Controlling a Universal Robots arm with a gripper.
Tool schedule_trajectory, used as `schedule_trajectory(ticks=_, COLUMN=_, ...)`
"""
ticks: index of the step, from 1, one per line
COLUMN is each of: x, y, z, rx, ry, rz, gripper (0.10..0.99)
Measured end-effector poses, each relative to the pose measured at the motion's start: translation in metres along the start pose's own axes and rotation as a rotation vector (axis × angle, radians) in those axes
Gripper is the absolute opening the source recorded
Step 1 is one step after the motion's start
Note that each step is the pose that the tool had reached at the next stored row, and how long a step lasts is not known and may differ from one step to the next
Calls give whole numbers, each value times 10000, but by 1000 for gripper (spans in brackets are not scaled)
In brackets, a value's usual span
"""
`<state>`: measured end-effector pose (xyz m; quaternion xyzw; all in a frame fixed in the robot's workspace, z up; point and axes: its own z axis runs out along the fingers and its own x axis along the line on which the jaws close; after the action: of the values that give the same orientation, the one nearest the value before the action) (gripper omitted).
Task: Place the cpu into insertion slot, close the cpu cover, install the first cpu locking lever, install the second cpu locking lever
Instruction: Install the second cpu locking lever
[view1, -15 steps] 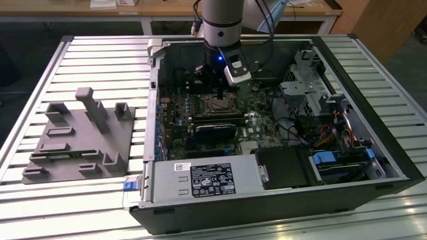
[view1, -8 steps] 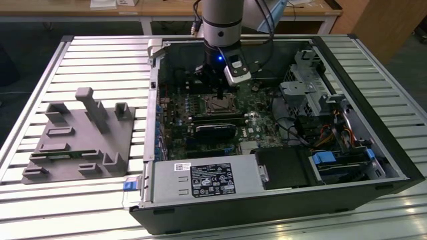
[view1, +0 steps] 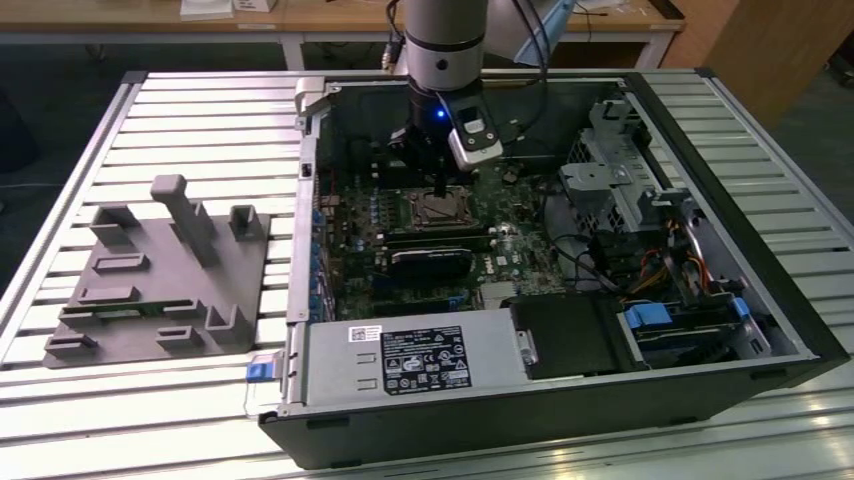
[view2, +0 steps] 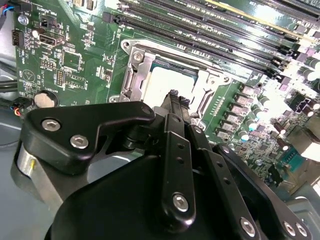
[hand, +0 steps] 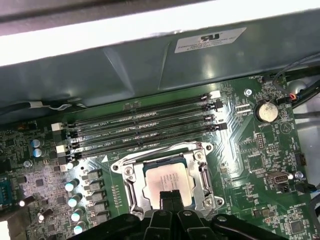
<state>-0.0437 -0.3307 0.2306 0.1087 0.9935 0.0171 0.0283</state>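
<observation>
Your gripper (hand: 170, 196) hangs just above the cpu (hand: 167, 181), fingertips pressed together with nothing between them. The cpu lies flat in the slot (hand: 131, 186), near the middle of the motherboard (hand: 260, 165). The cover (hand: 202, 172) is down around it, its silver frame bordering the chip on all sides. Past the slot run the long black memory slots (hand: 145, 127), then the grey wall of the case (hand: 125, 65), which sits on the worktop (view1: 214, 110).
</observation>
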Motion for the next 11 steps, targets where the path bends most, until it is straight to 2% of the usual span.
schedule_trajectory(ticks=9, x=-7, y=5, z=-136, rx=0, ry=0, rz=0, gripper=106)
schedule_trajectory(ticks=11, x=-8, y=6, z=-147, rx=-2, ry=-1, rz=-1, gripper=106)
